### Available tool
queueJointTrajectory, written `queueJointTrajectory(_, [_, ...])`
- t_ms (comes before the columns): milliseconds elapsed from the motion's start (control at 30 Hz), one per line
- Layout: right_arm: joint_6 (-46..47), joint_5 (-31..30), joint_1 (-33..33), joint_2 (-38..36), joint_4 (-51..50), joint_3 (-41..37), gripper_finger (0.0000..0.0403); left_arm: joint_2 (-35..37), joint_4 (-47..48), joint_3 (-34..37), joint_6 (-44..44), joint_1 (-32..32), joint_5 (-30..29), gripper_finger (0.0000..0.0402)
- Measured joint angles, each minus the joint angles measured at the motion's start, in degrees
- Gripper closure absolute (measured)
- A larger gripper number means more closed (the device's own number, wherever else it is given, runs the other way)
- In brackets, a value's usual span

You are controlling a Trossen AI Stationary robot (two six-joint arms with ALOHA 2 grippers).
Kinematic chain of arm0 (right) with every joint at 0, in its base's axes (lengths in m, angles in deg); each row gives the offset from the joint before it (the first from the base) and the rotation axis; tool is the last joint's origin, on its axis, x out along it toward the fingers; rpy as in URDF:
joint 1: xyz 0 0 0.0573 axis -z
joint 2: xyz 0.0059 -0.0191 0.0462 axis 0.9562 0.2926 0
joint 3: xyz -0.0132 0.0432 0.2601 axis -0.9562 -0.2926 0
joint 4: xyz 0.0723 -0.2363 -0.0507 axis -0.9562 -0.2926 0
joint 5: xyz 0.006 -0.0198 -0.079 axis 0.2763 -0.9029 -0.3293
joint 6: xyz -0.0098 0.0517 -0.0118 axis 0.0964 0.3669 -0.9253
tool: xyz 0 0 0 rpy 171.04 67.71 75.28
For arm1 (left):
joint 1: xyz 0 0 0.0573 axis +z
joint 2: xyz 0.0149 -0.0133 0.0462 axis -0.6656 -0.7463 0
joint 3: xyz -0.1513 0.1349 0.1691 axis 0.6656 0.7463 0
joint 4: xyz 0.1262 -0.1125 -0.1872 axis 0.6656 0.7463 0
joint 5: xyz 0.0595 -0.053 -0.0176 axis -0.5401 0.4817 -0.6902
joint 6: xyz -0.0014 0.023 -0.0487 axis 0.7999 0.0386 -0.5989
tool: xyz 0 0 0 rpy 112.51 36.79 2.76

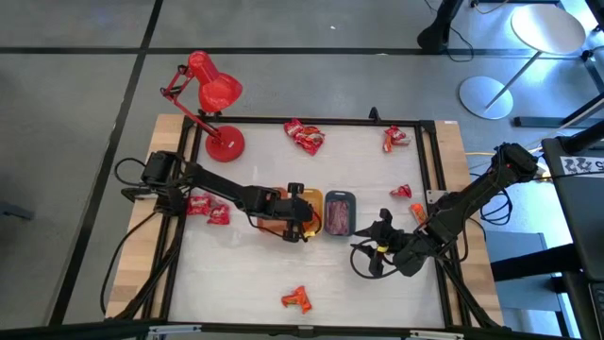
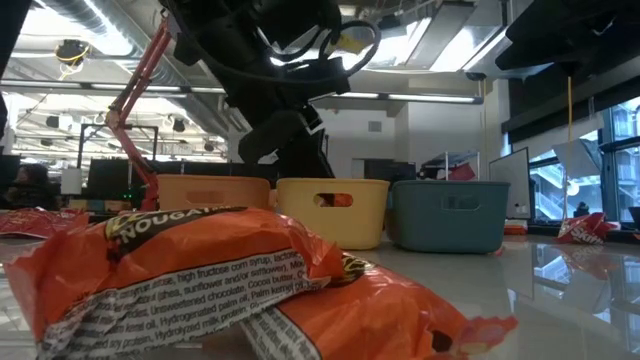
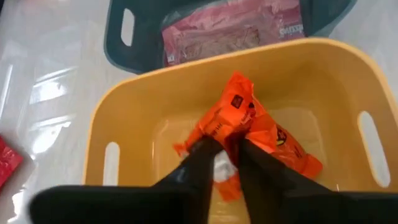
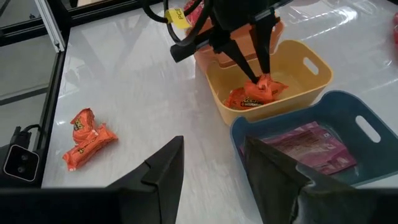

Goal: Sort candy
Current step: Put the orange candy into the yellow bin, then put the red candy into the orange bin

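An orange tray point(image 1: 286, 197), a yellow tray point(image 1: 312, 197) and a grey tray point(image 1: 341, 197) stand side by side at mid-table. My left gripper point(image 1: 300, 222) reaches down into the yellow tray point(image 3: 124, 118) and is shut on an orange candy point(image 3: 239, 106). A second orange candy point(image 3: 283, 146) lies on the tray floor beside it. Pink candy point(image 3: 236, 28) fills the grey tray point(image 4: 348, 112). My right gripper point(image 4: 212, 146) is open and empty, just right of and nearer than the grey tray point(image 1: 373, 241). My left gripper pinches the orange candy's wrapper point(image 3: 227, 134) between its two fingertips point(image 4: 256, 73). The fingers come from above, pointing down into the yellow tray. The candy sits low inside the tray, next to the second candy; I cannot tell whether it rests on the floor.
Loose candy lies about: red at the far edge point(image 1: 304, 135), point(image 1: 396, 139), red at the left point(image 1: 208, 208), orange near the front point(image 1: 297, 299), also in the right wrist view point(image 4: 87, 140). A red desk lamp point(image 1: 212, 94) stands far left. Two orange candies fill the low view's foreground.
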Motion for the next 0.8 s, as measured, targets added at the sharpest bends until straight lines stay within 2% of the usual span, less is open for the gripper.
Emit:
queueJointTrajectory(167, [0.0, 0.0, 0.0, 0.0, 0.0, 0.0, 0.0237, 0.0, 0.0, 0.0, 0.3, 0.0, -0.1, 0.0275])
queueJointTrajectory(300, [0.3, 0.0, 0.0, 0.0, 0.0, 0.0, 0.0237, 1.6, 0.5, 0.0, 0.7, -0.5, -3.9, 0.0254])
queueJointTrajectory(400, [0.4, 0.1, 0.0, 0.0, 0.1, 0.0, 0.0237, 4.3, 1.9, 0.0, 0.7, -1.2, -6.4, 0.0246])
queueJointTrajectory(533, [0.4, 0.3, 0.0, 0.0, 0.1, 0.0, 0.0237, 8.8, 5.3, 0.0, -1.5, -1.9, -6.6, 0.0245])
queueJointTrajectory(800, [0.4, 0.3, 0.0, 0.0, 0.0, 0.0, 0.0237, 18.8, 18.4, 0.0, -13.7, -5.1, -6.9, 0.0245])
